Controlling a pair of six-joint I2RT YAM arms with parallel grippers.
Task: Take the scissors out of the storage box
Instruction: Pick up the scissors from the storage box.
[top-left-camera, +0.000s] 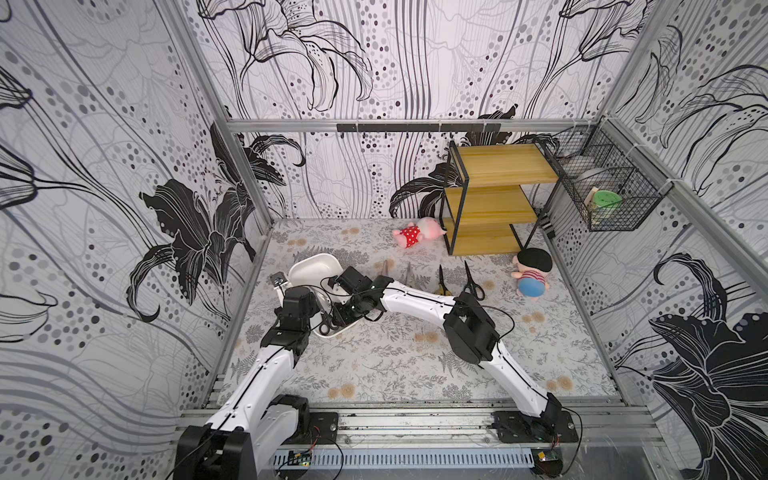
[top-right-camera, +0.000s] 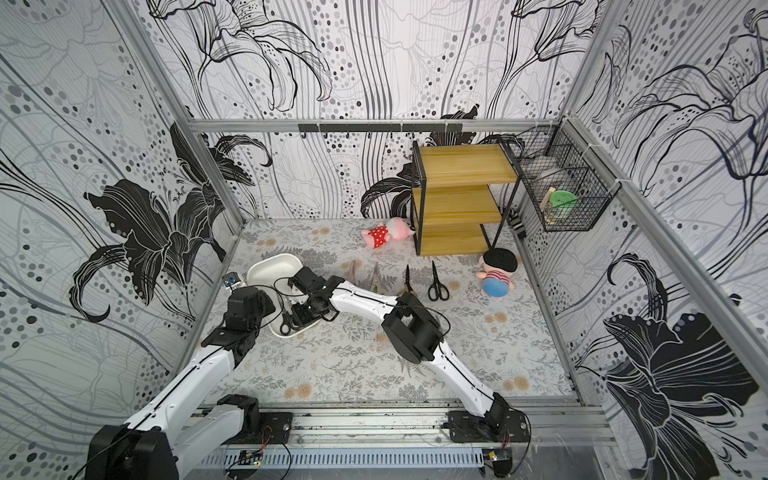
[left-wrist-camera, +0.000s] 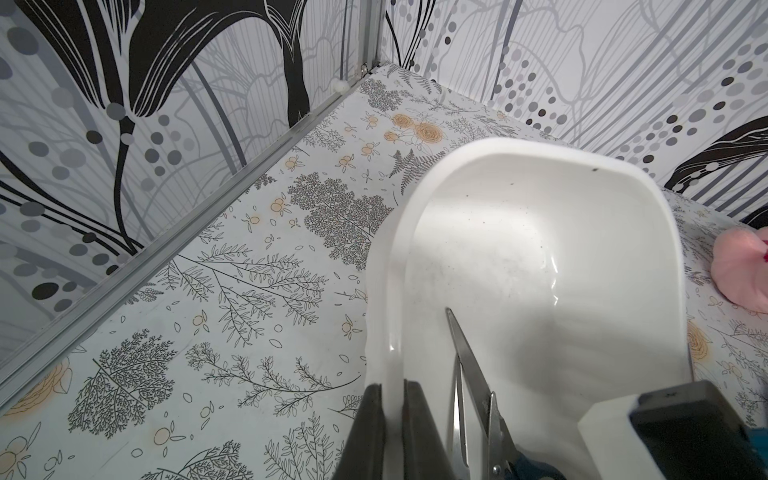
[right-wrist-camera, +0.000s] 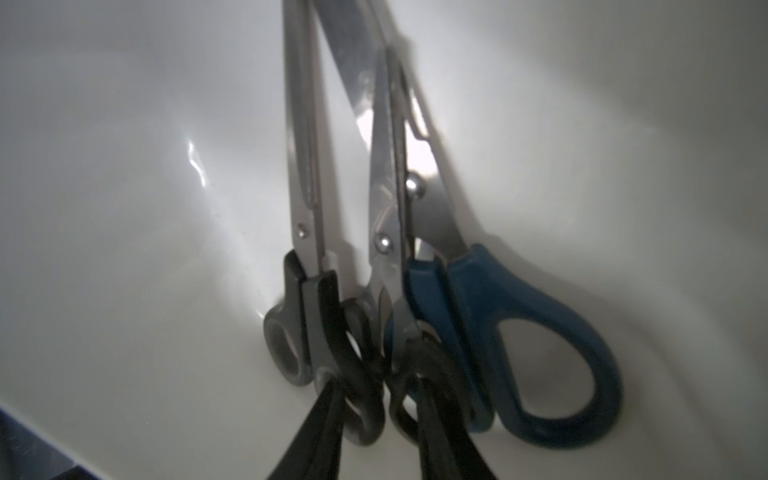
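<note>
White plastic storage box (left-wrist-camera: 519, 143), its wall clamped by the left pincer (left-wrist-camera: 392, 388), holds two pairs of black-handled steel scissors (right-wrist-camera: 328, 316) and one of blue-handled steel scissors (right-wrist-camera: 461, 299), loops overlapping. The right pincer (right-wrist-camera: 374, 380) straddles the black loops, narrowly parted; grip unclear. Lifting may drag more than one pair, then drop one.

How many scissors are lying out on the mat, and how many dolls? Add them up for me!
Scissors on the mat: 4 (black, yellow-black, two pale)
Dolls: 2 (one in red, one with black hair)
Total: 6
</note>
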